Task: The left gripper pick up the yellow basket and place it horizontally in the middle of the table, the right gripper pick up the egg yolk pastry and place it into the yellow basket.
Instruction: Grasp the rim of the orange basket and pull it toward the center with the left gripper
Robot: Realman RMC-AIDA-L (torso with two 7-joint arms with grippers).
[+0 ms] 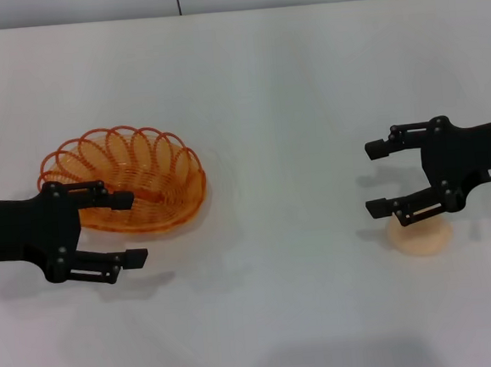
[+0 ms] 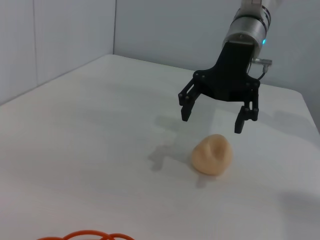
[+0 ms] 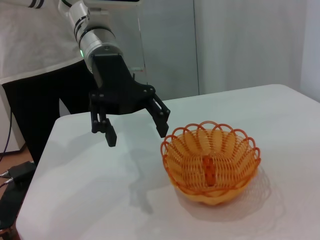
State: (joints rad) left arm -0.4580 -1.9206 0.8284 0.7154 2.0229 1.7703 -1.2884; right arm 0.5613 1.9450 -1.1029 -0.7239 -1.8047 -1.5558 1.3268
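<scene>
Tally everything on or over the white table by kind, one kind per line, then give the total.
Robot grippers: 2, the left gripper and the right gripper, both open above the table
Wire baskets: 1, the yellow basket
Pastries: 1, the egg yolk pastry
Total: 4

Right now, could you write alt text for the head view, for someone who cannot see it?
A white table holds a yellow basket on the left and an egg yolk pastry on the right. The left end effector hangs open at the basket's near rim, and the right end effector hangs open over the pastry.
</scene>
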